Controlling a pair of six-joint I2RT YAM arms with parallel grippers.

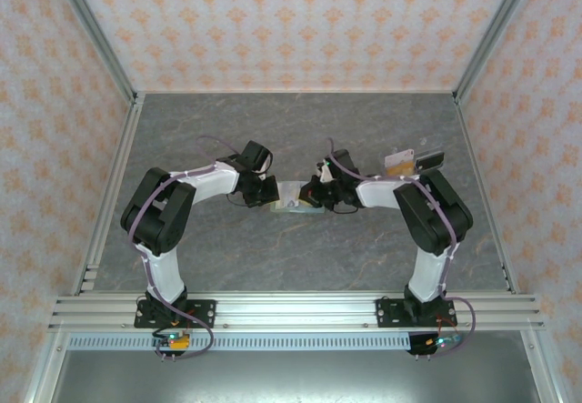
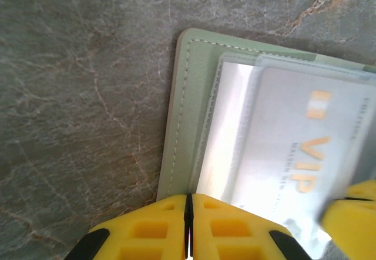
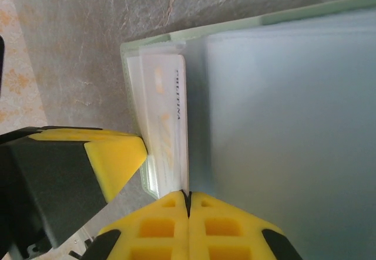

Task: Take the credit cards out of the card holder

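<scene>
The holder lies open mid-surface, between both arms. At its edge the left pincer is slightly open. The right pincer is pressed together at the end of a pale VIP card that sticks out of a pocket. I cannot tell whether either nips anything. Two loose cards lie far right.
</scene>
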